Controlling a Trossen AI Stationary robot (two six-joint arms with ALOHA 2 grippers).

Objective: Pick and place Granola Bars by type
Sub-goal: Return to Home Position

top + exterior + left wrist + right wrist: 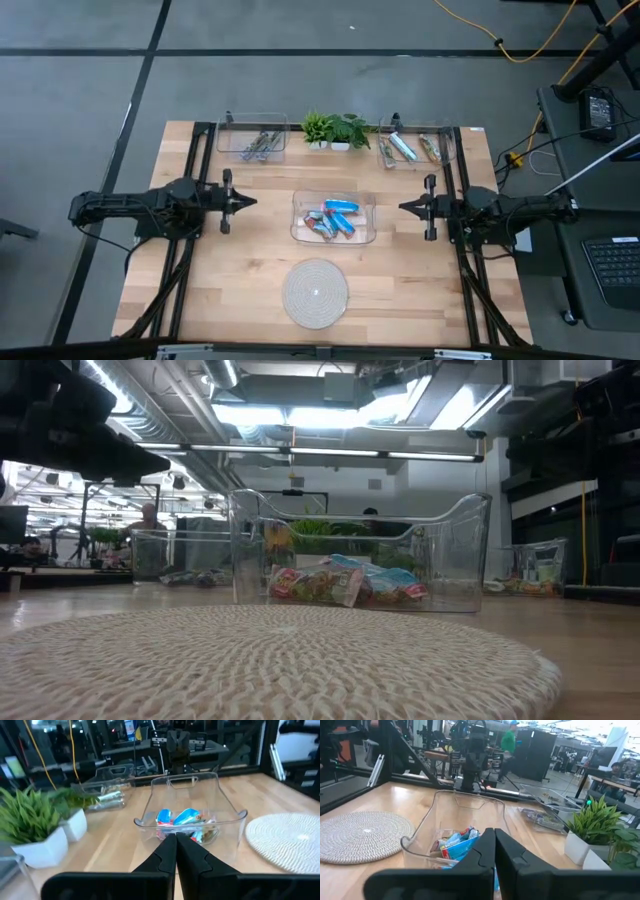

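left gripper (251, 201), right gripper (403, 207) closed, flanking bin (294, 220)

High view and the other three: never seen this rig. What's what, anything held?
Two robot arms work at a wooden table. The high view looks straight down. The low view sits at table level by the woven mat. Each wrist view looks forward from that arm's wrist. The left fingers and right fingers point at the middle clear bin of granola bars from either side, shut, holding nothing. A back left bin and back right bin, also holding bars, flank a potted plant.
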